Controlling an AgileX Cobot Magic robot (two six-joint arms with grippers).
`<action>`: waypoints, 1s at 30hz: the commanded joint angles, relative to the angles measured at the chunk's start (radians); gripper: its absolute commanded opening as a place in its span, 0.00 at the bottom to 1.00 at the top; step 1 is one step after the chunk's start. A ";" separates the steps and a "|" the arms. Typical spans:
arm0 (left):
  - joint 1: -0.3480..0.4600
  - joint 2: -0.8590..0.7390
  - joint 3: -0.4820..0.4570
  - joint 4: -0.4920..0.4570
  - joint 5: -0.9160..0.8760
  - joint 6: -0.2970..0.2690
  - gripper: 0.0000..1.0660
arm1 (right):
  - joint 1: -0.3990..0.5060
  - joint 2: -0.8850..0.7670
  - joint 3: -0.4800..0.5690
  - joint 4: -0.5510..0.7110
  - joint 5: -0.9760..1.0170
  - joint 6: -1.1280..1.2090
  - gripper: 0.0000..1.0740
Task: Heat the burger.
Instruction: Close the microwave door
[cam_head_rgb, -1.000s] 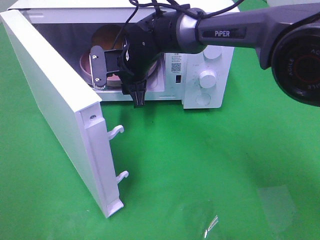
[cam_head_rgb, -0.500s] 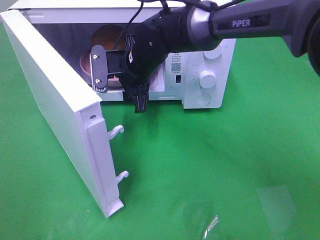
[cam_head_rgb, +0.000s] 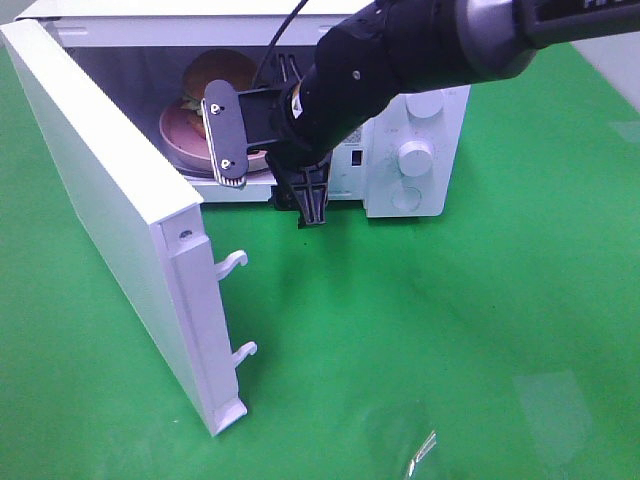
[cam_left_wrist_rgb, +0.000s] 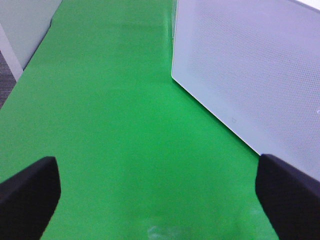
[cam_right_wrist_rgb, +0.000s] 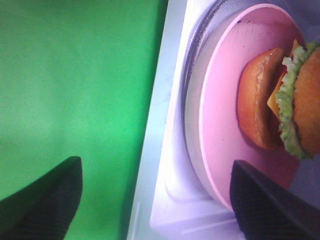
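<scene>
Burger (cam_right_wrist_rgb: 285, 102): one is seen, orange-bunned with lettuce, on one pink plate (cam_right_wrist_rgb: 220, 125) inside one microwave (cam_head_rgb: 420, 130). Both right gripper (cam_right_wrist_rgb: 155, 200) and left gripper (cam_left_wrist_rgb: 155, 192) are spread, empty.

The high camera looks down from the near side onto the green surface (cam_head_rgb: 450, 330) and the open microwave (cam_head_rgb: 410, 130) at the far end. The left wrist camera sits low, facing along the surface beside the microwave's door (cam_left_wrist_rgb: 250, 75). The right wrist camera is close at the microwave's opening, sharing the pink plate (cam_right_wrist_rgb: 220, 125) with the high view.
</scene>
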 joint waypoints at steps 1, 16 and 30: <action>0.001 -0.020 0.003 -0.007 -0.008 -0.003 0.92 | 0.001 -0.046 0.042 -0.004 -0.004 0.018 0.72; 0.001 -0.020 0.003 -0.007 -0.008 -0.003 0.92 | -0.002 -0.379 0.411 -0.004 0.003 0.215 0.71; 0.001 -0.020 0.003 -0.007 -0.008 -0.003 0.92 | -0.012 -0.628 0.622 0.001 0.193 0.689 0.71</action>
